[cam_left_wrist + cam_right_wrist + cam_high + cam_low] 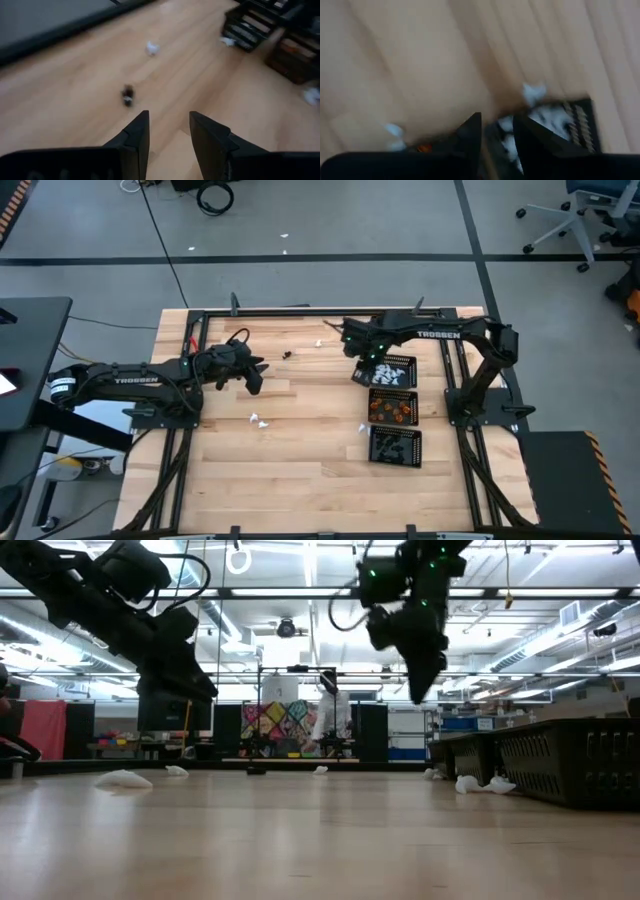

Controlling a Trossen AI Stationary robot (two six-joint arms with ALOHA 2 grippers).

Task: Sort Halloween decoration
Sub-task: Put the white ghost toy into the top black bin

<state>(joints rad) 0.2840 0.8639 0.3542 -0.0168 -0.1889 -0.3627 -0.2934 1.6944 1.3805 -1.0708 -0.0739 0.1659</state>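
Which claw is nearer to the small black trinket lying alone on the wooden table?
The left. The left claw is still short of the small black trinket, pointing toward it. The right claw is farther away, at the black mesh tray holding white pieces.

R wrist view is smeared w/ motion blur: the white trinkets [547,120] in the mesh tray [580,125] are just pale blobs, tray cut partly by the right gripper [497,132] fingers. An orange speck [424,147] is half hidden behind one finger. L wrist view: small dark trinket [128,95] too blurred to tell its shape; trays [260,30] cut off at the edge. Low view: person [330,720] far off, no detail.
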